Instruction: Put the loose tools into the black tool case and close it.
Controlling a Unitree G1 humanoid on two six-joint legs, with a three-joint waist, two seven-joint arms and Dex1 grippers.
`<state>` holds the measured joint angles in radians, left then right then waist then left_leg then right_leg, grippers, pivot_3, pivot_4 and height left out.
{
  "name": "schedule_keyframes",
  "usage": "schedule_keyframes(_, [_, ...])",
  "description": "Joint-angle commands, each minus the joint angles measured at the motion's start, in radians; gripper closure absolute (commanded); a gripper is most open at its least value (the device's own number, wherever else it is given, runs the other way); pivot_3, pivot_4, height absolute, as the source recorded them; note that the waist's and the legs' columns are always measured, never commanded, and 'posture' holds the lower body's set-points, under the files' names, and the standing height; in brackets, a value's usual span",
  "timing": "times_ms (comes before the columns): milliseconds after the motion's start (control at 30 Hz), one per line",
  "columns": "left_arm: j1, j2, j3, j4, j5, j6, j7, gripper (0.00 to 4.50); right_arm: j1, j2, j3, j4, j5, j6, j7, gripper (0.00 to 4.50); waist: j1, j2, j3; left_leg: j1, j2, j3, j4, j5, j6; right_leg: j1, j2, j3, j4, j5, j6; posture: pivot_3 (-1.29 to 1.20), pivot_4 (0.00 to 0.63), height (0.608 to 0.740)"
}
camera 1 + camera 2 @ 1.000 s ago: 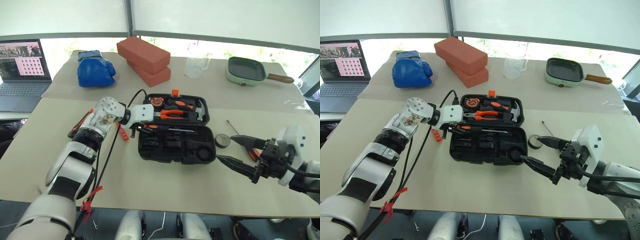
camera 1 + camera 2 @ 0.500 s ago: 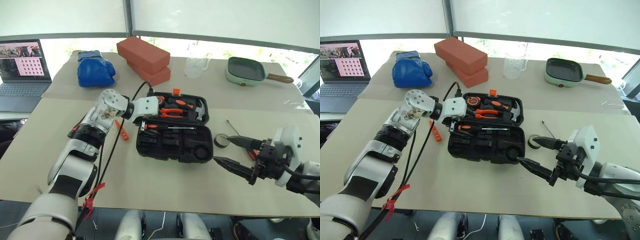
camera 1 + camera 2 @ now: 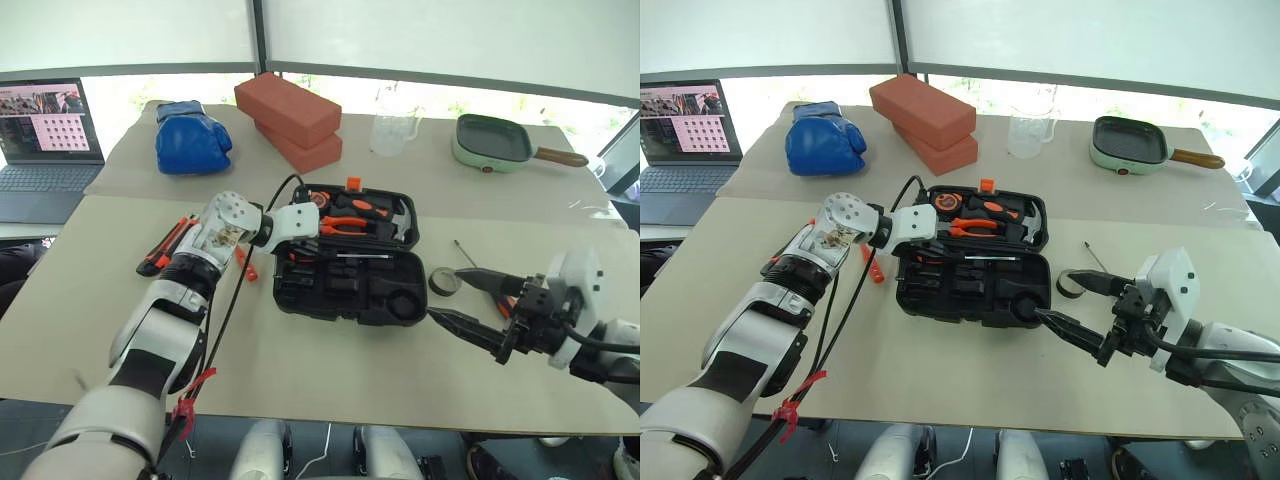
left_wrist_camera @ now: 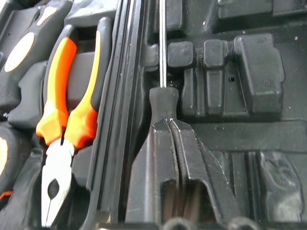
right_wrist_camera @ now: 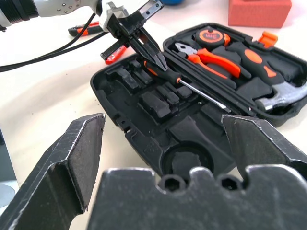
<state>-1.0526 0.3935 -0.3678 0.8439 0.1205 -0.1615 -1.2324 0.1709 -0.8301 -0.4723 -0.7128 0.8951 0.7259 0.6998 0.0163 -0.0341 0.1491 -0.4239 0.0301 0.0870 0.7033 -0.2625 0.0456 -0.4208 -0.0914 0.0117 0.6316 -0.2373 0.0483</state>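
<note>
Lying open on the table [image 3: 300,370], the black tool case [image 3: 345,290] has one screwdriver [image 5: 189,86] in its tray, and the left gripper [image 5: 160,62] presses its closed fingers down on that handle without holding it. The right gripper [image 3: 455,300] hovers wide open and empty near the tape roll [image 3: 444,281], while the utility knife [image 3: 165,245] lies left of the case.

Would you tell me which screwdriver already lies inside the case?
The screwdriver along the black tool case's middle, with the left claw at its handle; the other screwdriver lies on the table beside the tape roll.
</note>
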Motion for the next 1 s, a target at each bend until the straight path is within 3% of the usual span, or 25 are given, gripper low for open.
schedule_keyframes(33, [-0.02, -0.012, -0.021, 0.021, 0.047, -0.035, 0.016, 4.47, 0.0, 0.013, -0.016, -0.029, 0.011, -0.018, -0.022, 0.0, -0.002, 0.0, 0.0, 0.0, 0.0, 0.0, 0.0, 0.0, 0.0, 0.0, 0.0, 0.0, 0.0, 0.0, 0.0, 0.0, 0.15, 0.738])
schedule_keyframes(467, [-0.063, -0.059, -0.021, 0.174, 0.112, -0.127, 0.104, 4.47, 0.023, 0.032, -0.009, -0.055, 0.014, -0.018, -0.051, 0.0, 0.007, -0.001, -0.002, 0.002, 0.0, -0.001, 0.002, 0.001, 0.002, 0.004, 0.0, 0.0, 0.0, 0.003, 0.001, 0.0, 0.15, 0.738])
schedule_keyframes(567, [-0.061, -0.061, 0.06, 0.118, 0.013, -0.076, 0.057, 4.47, 0.047, 0.025, -0.013, -0.041, -0.059, -0.036, -0.069, 0.0, 0.008, -0.001, -0.002, 0.002, 0.0, -0.001, 0.003, 0.001, 0.002, 0.003, 0.0, 0.0, 0.0, 0.004, 0.001, 0.0, 0.15, 0.738])
schedule_keyframes(733, [0.005, 0.025, 0.213, -0.155, -0.203, 0.203, -0.091, 4.47, 0.127, 0.035, -0.114, 0.019, -0.154, -0.05, -0.09, 0.0, -0.003, -0.001, -0.002, -0.002, 0.001, 0.0, 0.003, 0.001, 0.002, -0.001, 0.0, 0.001, 0.001, 0.004, 0.001, 0.0, 0.15, 0.738])
schedule_keyframes(833, [0.106, 0.132, 0.27, -0.451, -0.374, 0.503, -0.205, 3.73, 0.255, 0.046, -0.258, 0.066, -0.174, -0.063, -0.017, 0.0, -0.007, 0.001, -0.003, -0.002, 0.001, 0.0, 0.003, 0.001, 0.002, -0.001, 0.001, 0.001, 0.0, 0.004, 0.001, 0.0, 0.15, 0.738])
schedule_keyframes(1000, [0.267, 0.279, 0.346, -0.885, -0.623, 0.857, -0.221, 1.83, 0.422, 0.057, -0.42, 0.199, -0.232, -0.116, 0.108, 0.0, -0.004, 0.001, -0.003, 0.0, 0.003, 0.001, 0.002, 0.001, 0.002, 0.001, 0.0, 0.002, -0.001, 0.004, 0.002, 0.0, 0.15, 0.738])
